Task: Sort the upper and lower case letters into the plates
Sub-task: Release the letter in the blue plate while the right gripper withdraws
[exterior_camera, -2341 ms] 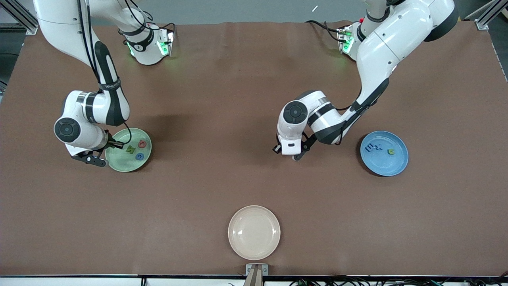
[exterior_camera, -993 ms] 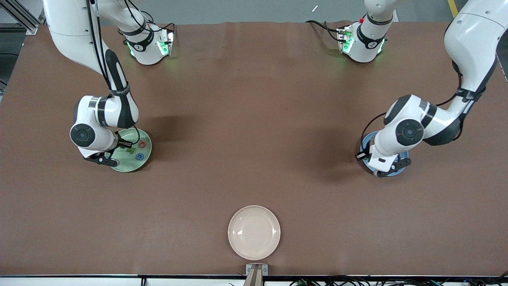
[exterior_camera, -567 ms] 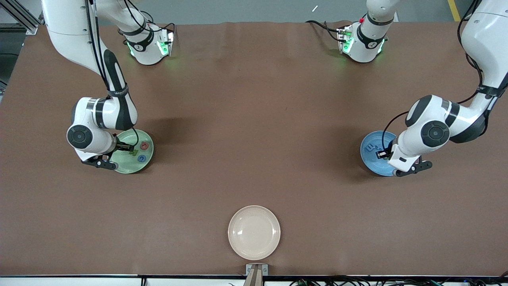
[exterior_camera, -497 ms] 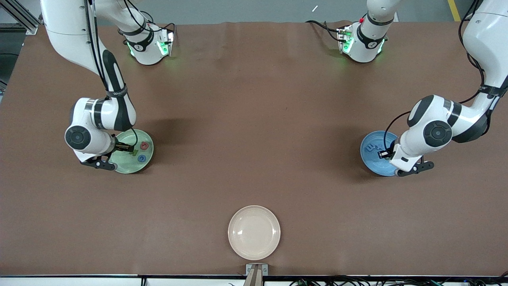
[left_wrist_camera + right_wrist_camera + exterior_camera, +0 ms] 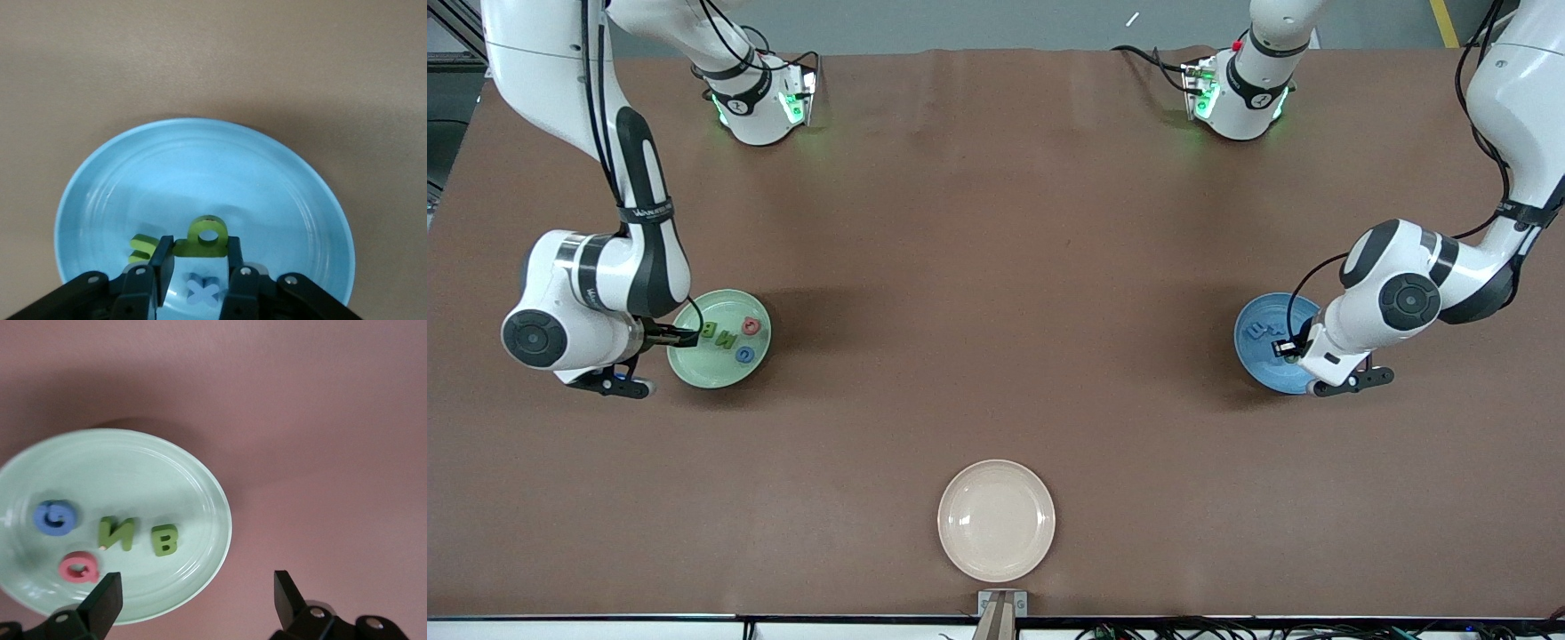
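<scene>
The right end effector [image 5: 669, 335] has drawn back to the rim of the pale green plate [image 5: 694, 366] with its jaws spread wide and empty, leaving a green B [image 5: 165, 541] beside the green N [image 5: 117, 533], red letter [image 5: 79, 567] and blue letter [image 5: 55, 517]. The left end effector [image 5: 197, 267] still hangs low over the blue plate [image 5: 267, 180], jaws narrowed around a green lowercase letter [image 5: 207, 237]. The cream plate [image 5: 996, 520] is unchanged, nearest the front camera on the tabletop [image 5: 996, 267].
</scene>
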`<state>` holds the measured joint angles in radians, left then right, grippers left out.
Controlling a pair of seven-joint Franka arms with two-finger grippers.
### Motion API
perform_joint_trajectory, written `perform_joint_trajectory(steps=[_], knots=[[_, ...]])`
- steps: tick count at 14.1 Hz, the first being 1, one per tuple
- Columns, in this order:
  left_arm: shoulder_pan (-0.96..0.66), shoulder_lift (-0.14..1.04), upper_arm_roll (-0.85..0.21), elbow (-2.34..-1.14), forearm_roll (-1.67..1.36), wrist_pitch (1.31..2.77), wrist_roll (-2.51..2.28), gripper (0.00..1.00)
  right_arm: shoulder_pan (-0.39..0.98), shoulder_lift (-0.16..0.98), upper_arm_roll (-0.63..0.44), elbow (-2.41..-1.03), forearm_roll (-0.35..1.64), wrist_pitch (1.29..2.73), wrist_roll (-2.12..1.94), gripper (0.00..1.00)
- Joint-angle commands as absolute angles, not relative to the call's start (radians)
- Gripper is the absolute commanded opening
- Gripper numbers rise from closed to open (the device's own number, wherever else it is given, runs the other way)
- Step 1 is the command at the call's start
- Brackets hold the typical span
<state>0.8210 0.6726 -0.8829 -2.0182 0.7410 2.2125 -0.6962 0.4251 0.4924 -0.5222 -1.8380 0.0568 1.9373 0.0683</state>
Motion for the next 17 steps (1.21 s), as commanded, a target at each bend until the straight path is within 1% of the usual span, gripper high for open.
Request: perform_joint_trajectory(steps=[1,3,6,7,9,10,11,12,13,14,15,17], knots=[[0.830,0.680,-0.884,-2.025,0.772,2.232,-0.686,0.10,0.411,0.442,-0.511,-1.752,0.055,1.840,0.049,1.00],[0.830,0.687,-0.881,-2.023,0.773,2.237,-0.686,0.10,0.408,0.440,-0.517,-1.639,0.054,1.743,0.009,1.00],[0.830,0.696,-0.867,-2.023,0.795,2.256,-0.686,0.11,0.371,0.427,-0.518,-1.513,0.057,1.654,-0.073,1.00],[0.830,0.699,-0.865,-2.023,0.798,2.256,-0.686,0.11,0.350,0.414,-0.517,-1.487,0.058,1.635,-0.109,1.00],[0.830,0.699,-0.864,-2.023,0.798,2.256,-0.686,0.13,0.319,0.364,-0.518,-1.482,0.093,1.629,-0.149,1.00],[0.830,0.699,-0.865,-2.023,0.798,2.256,-0.686,0.16,0.302,0.344,-0.518,-1.482,0.109,1.606,-0.161,1.00],[0.830,0.698,-0.865,-2.023,0.799,2.256,-0.686,0.29,0.284,0.318,-0.518,-1.482,0.132,1.576,-0.167,1.00],[0.830,0.696,-0.865,-2.022,0.799,2.256,-0.686,0.58,0.276,0.296,-0.518,-1.480,0.152,1.557,-0.166,1.00],[0.830,0.695,-0.865,-2.019,0.798,2.256,-0.687,0.78,0.276,0.284,-0.517,-1.474,0.155,1.549,-0.166,1.00],[0.830,0.693,-0.865,-2.014,0.798,2.253,-0.687,0.96,0.278,0.284,-0.515,-1.457,0.155,1.549,-0.164,1.00],[0.828,0.693,-0.865,-2.008,0.798,2.247,-0.692,1.00,0.279,0.288,-0.514,-1.438,0.156,1.549,-0.164,1.00],[0.825,0.689,-0.867,-1.997,0.787,2.246,-0.696,1.00,0.290,0.293,-0.509,-1.407,0.149,1.551,-0.166,1.00]])
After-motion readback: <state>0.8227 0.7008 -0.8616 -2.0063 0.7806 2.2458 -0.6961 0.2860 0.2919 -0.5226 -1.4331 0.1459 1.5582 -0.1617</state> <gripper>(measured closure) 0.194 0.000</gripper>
